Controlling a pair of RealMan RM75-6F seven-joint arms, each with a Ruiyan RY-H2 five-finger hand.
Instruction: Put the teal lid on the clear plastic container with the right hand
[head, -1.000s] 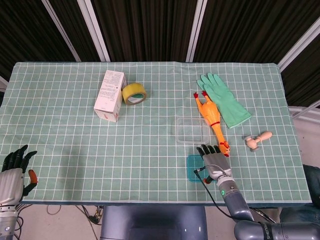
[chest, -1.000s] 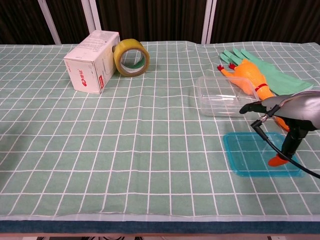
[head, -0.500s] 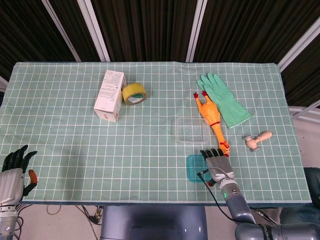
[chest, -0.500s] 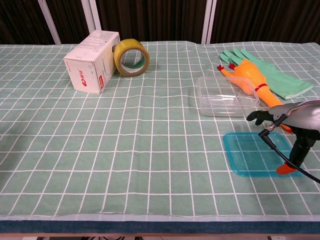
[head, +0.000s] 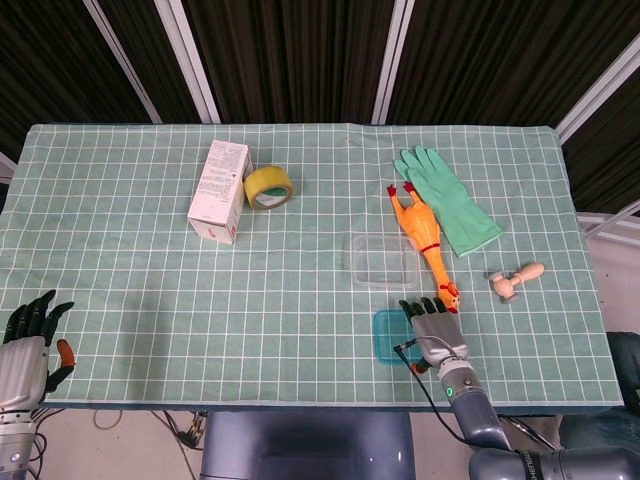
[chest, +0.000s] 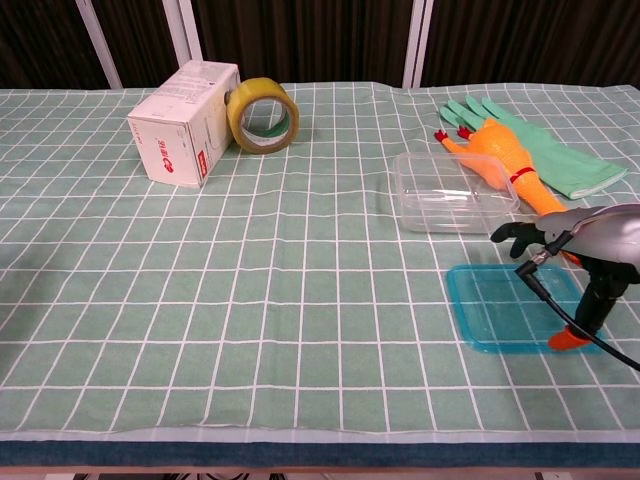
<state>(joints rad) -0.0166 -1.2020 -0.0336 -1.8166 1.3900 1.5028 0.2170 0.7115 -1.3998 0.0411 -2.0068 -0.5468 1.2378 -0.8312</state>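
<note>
Now, right hand: the right hand (chest: 585, 240) hovers low over the flat teal plastic lid (chest: 505, 305), its fingers (head: 421, 305) spread apart and holding nothing; the orange thumb tip touches or nearly touches the lid's near right edge.
Change: over the last second the hand has drawn back a little toward the robot and sunk closer to the lid, while the lid itself has not moved.
Meaning: by my reading, the grasp is still being lined up; nothing has been lifted yet.
Lid: it lies flat on the green checked desk (head: 300, 300), just in front of the clear rectangular plastic container (head: 383, 260) and apart from it.
Container: open side up, empty, beside the orange rubber chicken (head: 425, 240), whose head lies close to the fingers.
Left hand: the left hand (head: 25, 350) hovers over the desk's near left corner, fingers loosely apart, holding nothing.
Other things: a white cardboard box (head: 221, 190), a yellow tape roll (head: 268, 186), a green rubber glove (head: 448, 200) and a small wooden piece (head: 515, 279).
Next: the thin lid probably needs pinching by its edge.
</note>
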